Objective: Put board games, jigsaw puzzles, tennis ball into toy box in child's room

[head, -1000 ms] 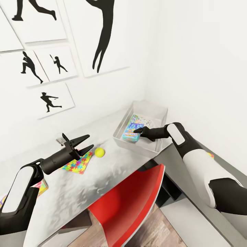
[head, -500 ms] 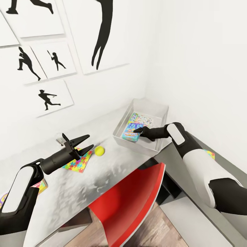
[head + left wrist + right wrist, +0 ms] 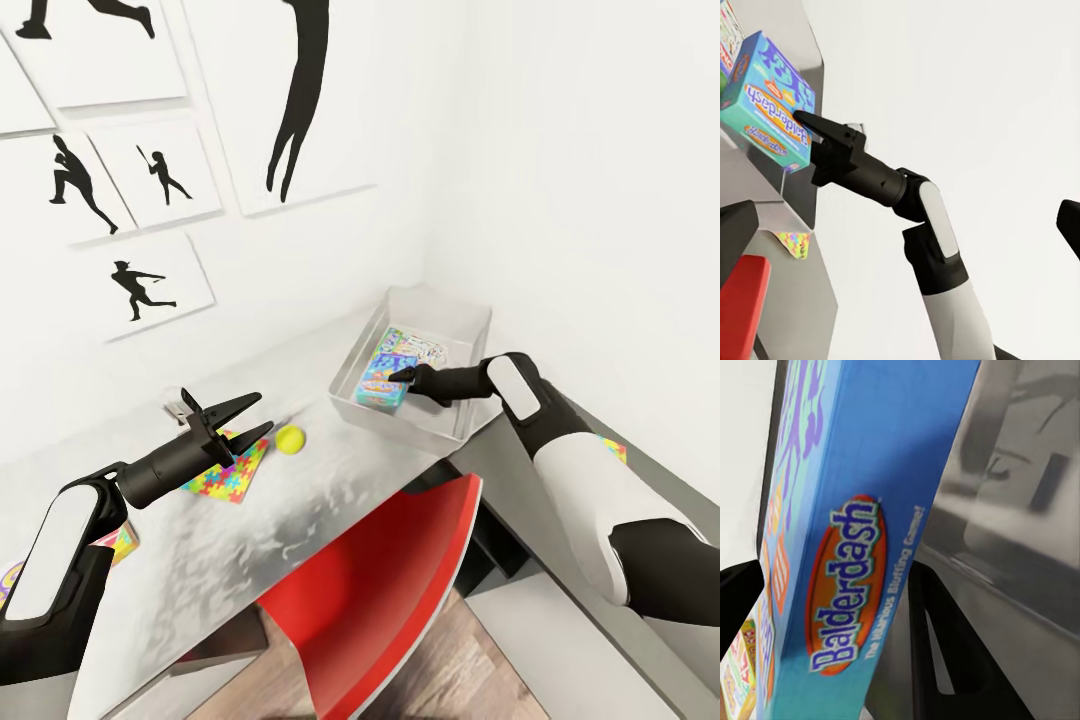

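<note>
Right gripper (image 3: 402, 375), black two-fingered, was clamped on the blue-purple "Balderdash" board game box (image 3: 384, 381), carried slightly deeper into the shallow light grey toy box (image 3: 470, 318) than half a second before; release judged imminent. Long marbled grey-white table (image 3: 300, 510) bore the remainder. Left gripper (image 3: 243, 419) hovered, fingers spread, empty. Multicoloured jigsaw square (image 3: 228, 473) and small yellow-green tennis ball (image 3: 291, 439) lay unmoved, uncollected.

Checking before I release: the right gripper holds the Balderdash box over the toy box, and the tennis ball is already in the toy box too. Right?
Not quite. The tennis ball is not in the toy box; it lies on the table beside a jigsaw puzzle, as the head view shows. The right gripper does hold the Balderdash box over the toy box.
</note>
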